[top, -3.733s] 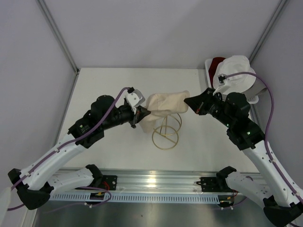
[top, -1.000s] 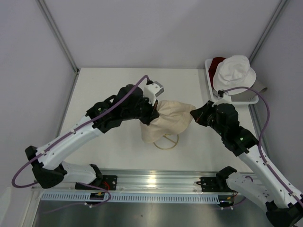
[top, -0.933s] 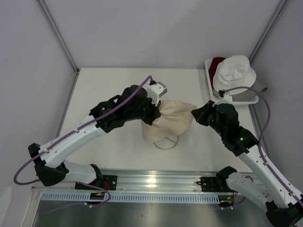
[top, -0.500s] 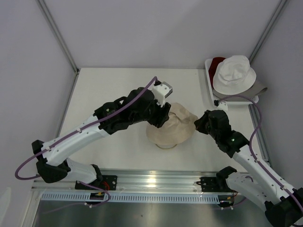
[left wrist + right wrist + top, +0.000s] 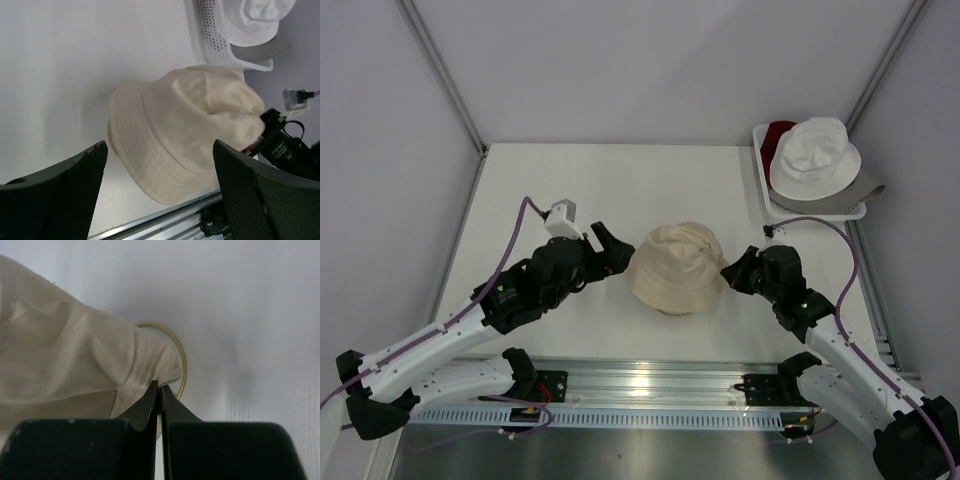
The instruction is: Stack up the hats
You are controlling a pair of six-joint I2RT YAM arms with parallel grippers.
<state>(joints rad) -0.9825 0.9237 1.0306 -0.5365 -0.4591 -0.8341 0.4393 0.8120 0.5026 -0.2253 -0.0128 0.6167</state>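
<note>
The beige hat [image 5: 675, 268] sits crown-up over the gold stand in the middle of the table. My left gripper [image 5: 605, 250] stands open just left of it, apart from the fabric; in the left wrist view the beige hat [image 5: 185, 130] lies beyond the wide-set fingers [image 5: 60, 195]. My right gripper [image 5: 730, 270] is shut on the hat's right brim edge, and the right wrist view shows the pinch [image 5: 161, 385] on the beige hat [image 5: 65, 355]. The white hat [image 5: 815, 155] lies on top of the grey hat [image 5: 868, 188] and the dark red hat [image 5: 775, 133] at the back right.
A white slatted basket [image 5: 765, 190] at the back right corner holds the three other hats. The stand's gold ring base [image 5: 181, 365] shows under the beige brim. Metal frame posts rise at the back corners; a rail [image 5: 640, 385] runs along the near edge.
My left gripper opened, let go of the beige hat and drew back to the left. The hat dropped down over the stand. My right gripper came lower, still pinching the brim.
</note>
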